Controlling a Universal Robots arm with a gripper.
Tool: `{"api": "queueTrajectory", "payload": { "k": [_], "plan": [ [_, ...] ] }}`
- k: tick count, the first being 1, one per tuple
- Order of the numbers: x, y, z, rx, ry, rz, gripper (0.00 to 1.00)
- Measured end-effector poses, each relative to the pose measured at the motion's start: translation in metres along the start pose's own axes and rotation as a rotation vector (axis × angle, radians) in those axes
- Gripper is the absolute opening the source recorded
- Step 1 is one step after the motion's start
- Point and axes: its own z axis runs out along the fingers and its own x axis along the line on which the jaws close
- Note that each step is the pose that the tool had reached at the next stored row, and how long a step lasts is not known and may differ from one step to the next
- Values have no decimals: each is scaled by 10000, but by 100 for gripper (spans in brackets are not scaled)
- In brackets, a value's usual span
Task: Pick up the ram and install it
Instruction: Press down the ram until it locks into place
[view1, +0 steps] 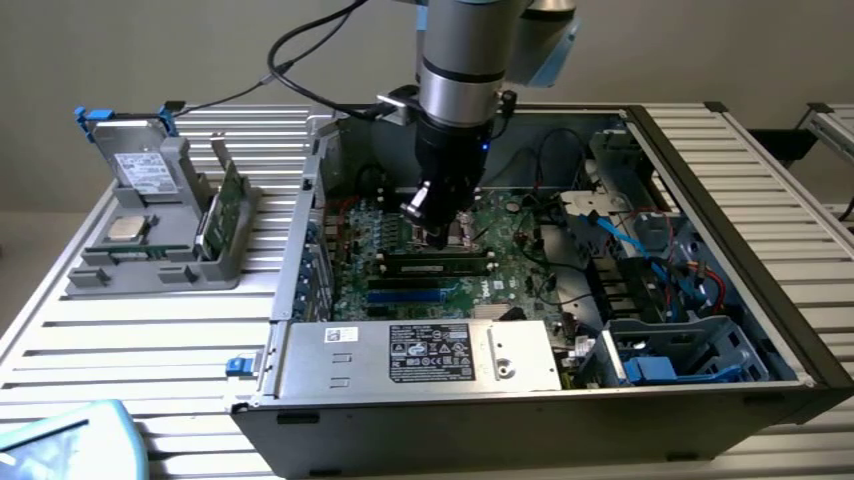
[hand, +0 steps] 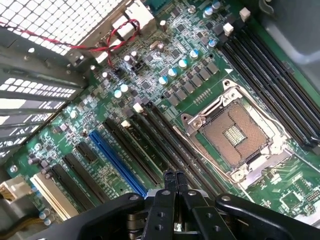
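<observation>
My fingers (hand: 174, 181) are pressed together with nothing between them, hanging over the motherboard (hand: 150, 90) inside the open computer case (view1: 787, 330). From the wrist I look straight down at the board: the fingertips sit over a run of long black slots (hand: 150, 145), with a blue slot (hand: 117, 162) just beside those and the bare processor socket (hand: 235, 135) close by on the other side. A second bank of black slots (hand: 270, 85) lies beyond the socket. The exterior view takes in my arm (view1: 461, 70) reaching down into the case, and a ram (view1: 430, 265) seated in a slot just in front of my fingertips. On the counter (view1: 134, 340) at the exterior view's left, a grey holder (view1: 167, 265) keeps a green stick (view1: 230, 205) standing on edge, a labelled drive (view1: 144, 172) and a small silver chip (view1: 127, 228), all well apart from me.
</observation>
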Motion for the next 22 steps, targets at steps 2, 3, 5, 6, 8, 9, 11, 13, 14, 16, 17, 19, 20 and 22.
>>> {"api": "queueTrajectory", "payload": {
  "k": [2, 3, 5, 6, 8, 9, 11, 13, 14, 16, 17, 19, 20, 22],
  "plan": [
    [-1, 0, 3, -27, -7, 321, 11],
    [-1, 0, 3, -41, -10, 486, 11],
    [-1, 0, 3, -67, -16, 805, 11],
    [-1, 0, 3, -81, -20, 971, 11],
    [-1, 0, 3, -105, -25, 1256, 11],
    [0, 0, 3, -114, -29, 1388, 11],
    [-1, 0, 4, -104, -57, 1584, 11],
    [-1, 0, 4, -46, -105, 1743, 11],
    [-1, 0, 3, -3, -131, 1818, 11],
    [0, 0, 3, 87, -192, 1971, 11],
    [0, 0, 3, 124, -223, 2058, 11],
    [-1, 0, 4, 152, -267, 2255, 11],
    [-1, -1, 3, 159, -283, 2370, 11],
    [-1, 0, 3, 161, -307, 2611, 11]
  ]
}}
